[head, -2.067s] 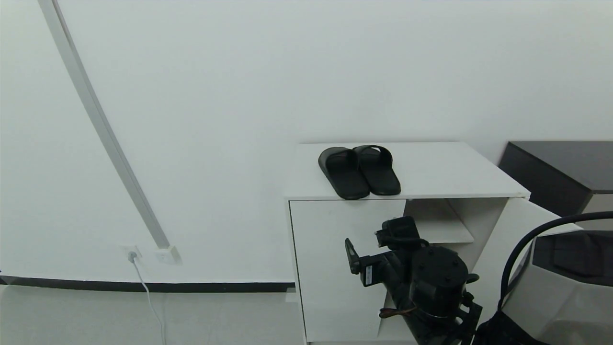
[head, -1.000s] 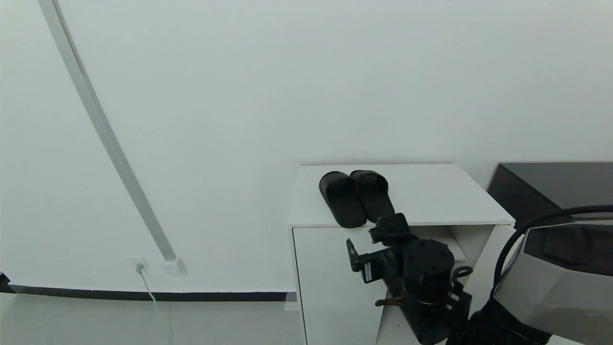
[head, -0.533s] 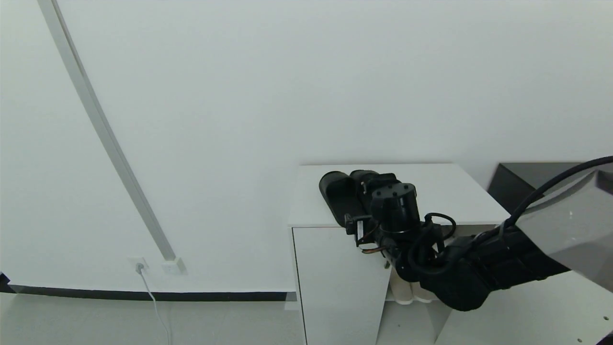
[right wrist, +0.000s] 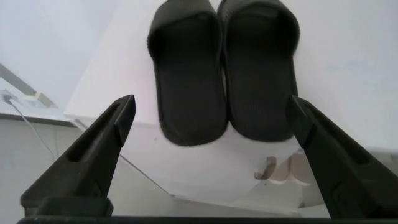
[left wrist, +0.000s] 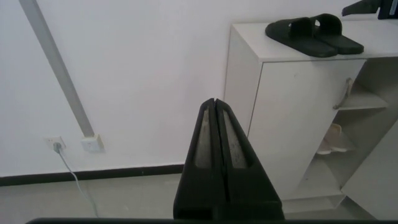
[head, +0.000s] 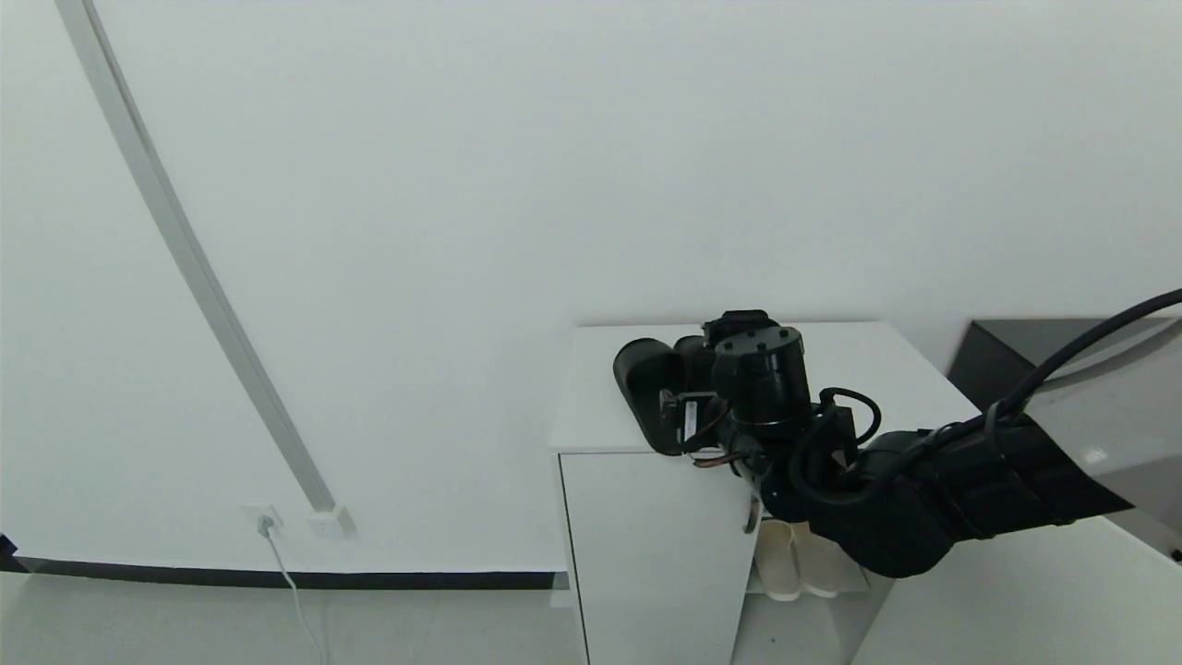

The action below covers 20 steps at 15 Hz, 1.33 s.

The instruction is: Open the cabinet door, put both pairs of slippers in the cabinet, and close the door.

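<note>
A pair of black slippers (head: pixel 644 392) (left wrist: pixel 315 36) lies side by side on top of the white cabinet (head: pixel 863 369), at its front left edge. My right gripper (right wrist: pixel 210 102) hovers just in front of and above them, open wide, with one finger (right wrist: pixel 93 155) on each outer side of the pair (right wrist: pixel 224 68). The right arm's wrist (head: pixel 759 374) hides the right slipper in the head view. A pair of white slippers (head: pixel 799 559) (left wrist: pixel 333 138) stands on a shelf inside the open right half. My left gripper (left wrist: pixel 215 106) is shut and empty, well left of the cabinet.
The cabinet's left door (head: pixel 656 554) is closed, with its handle (head: pixel 753 515) at its right edge. The open right door (head: pixel 997 600) swings out at lower right. A dark piece of furniture (head: pixel 1062 337) stands right of the cabinet. A wall conduit (head: pixel 185 259) and socket with cable (head: pixel 263 522) are on the left.
The head camera has shifted. My right arm rose from in front of the open compartment up to the cabinet top and now brackets the black slippers. The white slippers inside came into sight.
</note>
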Available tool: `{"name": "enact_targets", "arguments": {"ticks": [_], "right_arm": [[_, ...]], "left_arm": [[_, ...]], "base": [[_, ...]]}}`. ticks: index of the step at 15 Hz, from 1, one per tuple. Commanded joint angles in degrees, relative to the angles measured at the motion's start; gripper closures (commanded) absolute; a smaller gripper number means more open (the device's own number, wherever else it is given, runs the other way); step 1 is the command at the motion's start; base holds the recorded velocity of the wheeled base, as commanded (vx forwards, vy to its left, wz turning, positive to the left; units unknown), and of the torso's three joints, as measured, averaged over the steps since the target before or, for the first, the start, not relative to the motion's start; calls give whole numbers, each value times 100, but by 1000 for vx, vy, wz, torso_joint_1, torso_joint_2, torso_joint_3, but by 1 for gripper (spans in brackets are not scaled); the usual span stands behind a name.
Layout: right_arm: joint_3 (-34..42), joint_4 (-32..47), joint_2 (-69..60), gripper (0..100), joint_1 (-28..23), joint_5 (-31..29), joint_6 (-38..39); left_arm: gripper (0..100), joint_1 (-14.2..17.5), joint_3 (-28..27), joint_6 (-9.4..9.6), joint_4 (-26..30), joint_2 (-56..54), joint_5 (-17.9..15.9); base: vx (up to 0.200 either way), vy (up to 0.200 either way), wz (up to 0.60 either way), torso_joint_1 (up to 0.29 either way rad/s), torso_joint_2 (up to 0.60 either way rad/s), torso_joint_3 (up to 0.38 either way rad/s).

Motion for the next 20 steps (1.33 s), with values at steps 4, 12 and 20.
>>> {"name": "enact_targets", "arguments": {"ticks": [4, 12, 20], "right_arm": [[301, -387, 139, 0, 0, 6, -23], [-59, -888, 904, 0, -194, 305, -234], [-885, -1002, 1554, 0, -440, 489, -638]], "left_arm": [[100, 2, 1, 0, -1, 7, 1], [100, 2, 1, -9, -1, 7, 10], [100, 2, 1, -9, -1, 7, 18]], "base": [[200, 0, 0, 6, 2, 0], [0, 0, 0, 0, 0, 0], [0, 0, 0, 0, 0, 0]]}}
